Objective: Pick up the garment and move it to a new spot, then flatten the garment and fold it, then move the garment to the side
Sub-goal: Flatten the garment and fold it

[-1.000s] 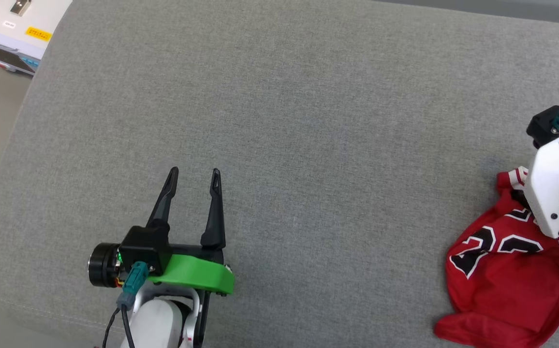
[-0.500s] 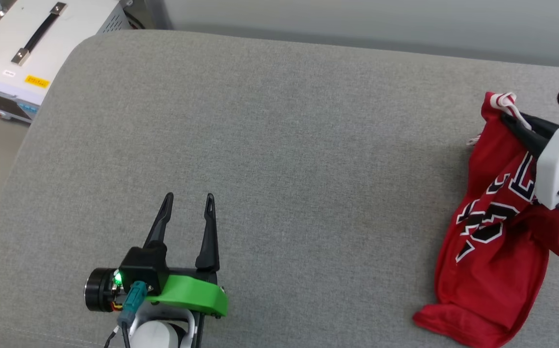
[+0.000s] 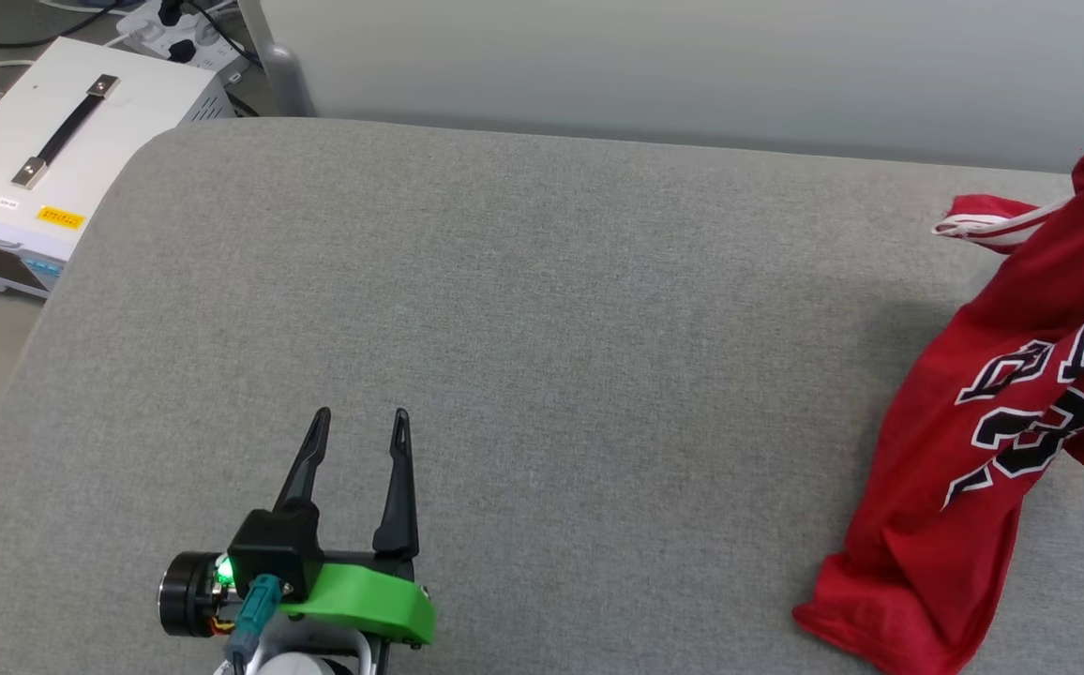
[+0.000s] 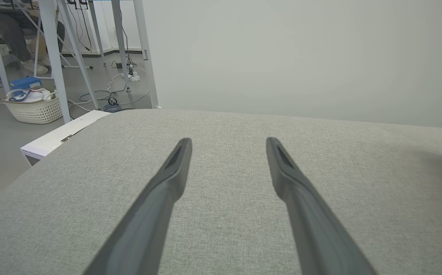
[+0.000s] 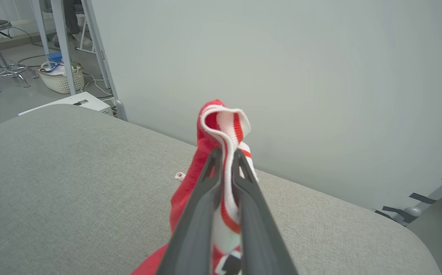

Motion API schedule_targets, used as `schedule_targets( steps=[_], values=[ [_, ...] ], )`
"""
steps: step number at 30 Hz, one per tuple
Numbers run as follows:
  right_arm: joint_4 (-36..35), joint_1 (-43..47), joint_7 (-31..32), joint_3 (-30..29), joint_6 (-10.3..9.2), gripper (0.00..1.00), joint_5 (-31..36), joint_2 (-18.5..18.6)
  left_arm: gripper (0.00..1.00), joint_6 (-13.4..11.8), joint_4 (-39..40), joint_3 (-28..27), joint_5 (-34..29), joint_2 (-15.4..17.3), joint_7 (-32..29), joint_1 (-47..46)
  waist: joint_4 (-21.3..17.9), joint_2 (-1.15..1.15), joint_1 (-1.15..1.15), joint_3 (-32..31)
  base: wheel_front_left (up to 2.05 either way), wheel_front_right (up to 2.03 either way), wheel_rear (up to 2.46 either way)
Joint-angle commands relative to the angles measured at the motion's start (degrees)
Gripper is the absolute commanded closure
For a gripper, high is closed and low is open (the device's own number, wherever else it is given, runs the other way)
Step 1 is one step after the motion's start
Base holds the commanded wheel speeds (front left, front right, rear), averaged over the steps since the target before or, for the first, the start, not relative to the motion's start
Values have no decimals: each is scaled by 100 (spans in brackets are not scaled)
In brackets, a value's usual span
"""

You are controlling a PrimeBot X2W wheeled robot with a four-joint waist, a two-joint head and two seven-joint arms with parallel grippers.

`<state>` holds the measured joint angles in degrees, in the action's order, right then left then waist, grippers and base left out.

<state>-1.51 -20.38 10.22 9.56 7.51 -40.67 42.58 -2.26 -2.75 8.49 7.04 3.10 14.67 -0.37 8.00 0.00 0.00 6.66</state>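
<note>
The garment (image 3: 973,450) is a red jersey with black, white-outlined lettering. It hangs at the far right of the head view, and its lower end rests bunched on the grey cushion (image 3: 542,328). In the right wrist view my right gripper (image 5: 226,152) is shut on the garment's (image 5: 205,141) red-white striped trim, holding it up above the cushion. My left gripper (image 3: 361,414) stands open at the lower left, low over the bare cushion and far from the garment. The left wrist view shows its fingers (image 4: 175,168) spread with nothing between them.
A white box with a black handle (image 3: 64,159) stands on the floor off the cushion's far left corner. A pale wall (image 3: 692,66) runs along the cushion's back edge. Table legs, cables and a wicker basket (image 4: 33,107) are on the floor beyond.
My right gripper has shut on the striped trim and raised the garment, which now hangs stretched instead of lying crumpled. The head camera has tilted up. The left gripper has stayed open in place.
</note>
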Motion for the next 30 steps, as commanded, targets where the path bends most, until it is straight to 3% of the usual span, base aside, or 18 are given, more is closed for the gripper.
schedule_targets(
  steps=[1,6,11,19,30],
  values=[
    [-142,172,69,-151,-2,100,75,-99,0,9,32,-16,-54,-23,33,73,-7,0,0,-8,0,0,0],
    [-558,422,384,-402,-2,100,250,-389,0,26,44,29,-50,-23,33,33,32,0,0,53,0,0,0],
    [-657,88,631,64,-2,100,334,-586,0,26,31,103,-1,-23,33,-92,142,0,0,210,0,0,0],
    [284,-1245,699,1662,-2,100,379,-935,0,-56,11,318,197,-23,33,-388,519,0,0,648,0,0,0],
    [2263,-2707,163,4147,-2,100,85,-1907,0,-202,4,425,413,-23,33,-655,940,0,0,1029,0,0,0]
  ],
)
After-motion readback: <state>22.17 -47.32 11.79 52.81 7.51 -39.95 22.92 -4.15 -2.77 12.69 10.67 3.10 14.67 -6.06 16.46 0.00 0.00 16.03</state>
